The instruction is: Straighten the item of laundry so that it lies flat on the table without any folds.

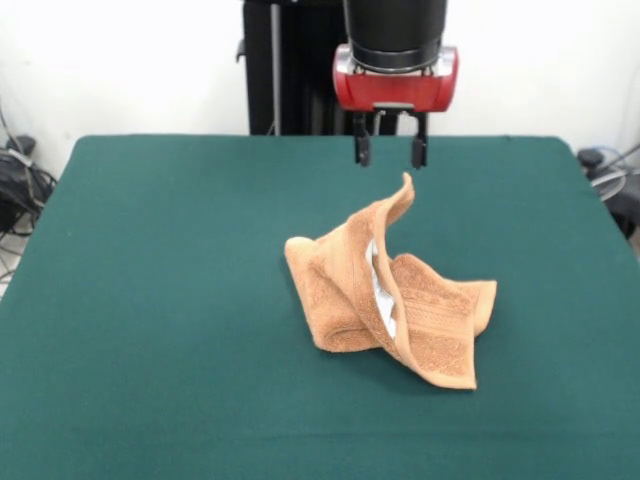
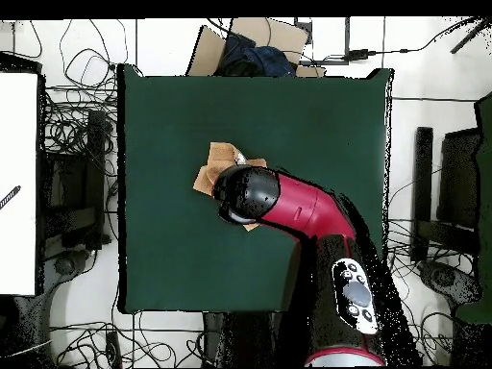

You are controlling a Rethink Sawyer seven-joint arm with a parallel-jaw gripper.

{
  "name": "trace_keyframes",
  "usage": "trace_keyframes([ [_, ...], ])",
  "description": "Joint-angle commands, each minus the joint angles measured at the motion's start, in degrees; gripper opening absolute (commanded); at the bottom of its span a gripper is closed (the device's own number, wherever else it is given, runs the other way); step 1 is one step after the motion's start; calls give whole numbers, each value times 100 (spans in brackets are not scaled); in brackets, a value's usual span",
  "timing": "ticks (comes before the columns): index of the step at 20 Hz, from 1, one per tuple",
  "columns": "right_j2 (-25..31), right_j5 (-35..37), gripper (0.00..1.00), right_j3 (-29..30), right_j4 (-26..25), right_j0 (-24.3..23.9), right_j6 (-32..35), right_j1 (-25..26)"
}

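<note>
The item of laundry (image 1: 440, 322), an orange-brown towel, lies crumpled near the middle of the green table (image 1: 150, 300). It is folded over itself, one corner stands up in a peak, and a white label shows in the fold. My gripper (image 1: 390, 152) hangs just above that raised corner, open and empty, with its fingers apart and clear of the cloth. In the overhead view my arm's wrist covers most of the towel (image 2: 215, 163), so only its left part shows on the table (image 2: 173, 115), and the gripper itself is hidden under the arm.
The robot's black pedestal (image 1: 290, 70) stands behind the table's far edge. A cardboard box (image 2: 240, 43) sits off the table on the side away from the robot. Cables (image 2: 67, 144) lie on the floor round the table.
</note>
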Motion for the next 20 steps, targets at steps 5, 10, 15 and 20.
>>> trace_keyframes([
  [5,290,-305,100,511,-408,175,360,-74],
  [10,268,-155,100,409,-443,213,329,-48],
  [15,305,-72,100,387,-473,180,328,18],
  [20,443,-144,100,394,-413,90,321,131],
])
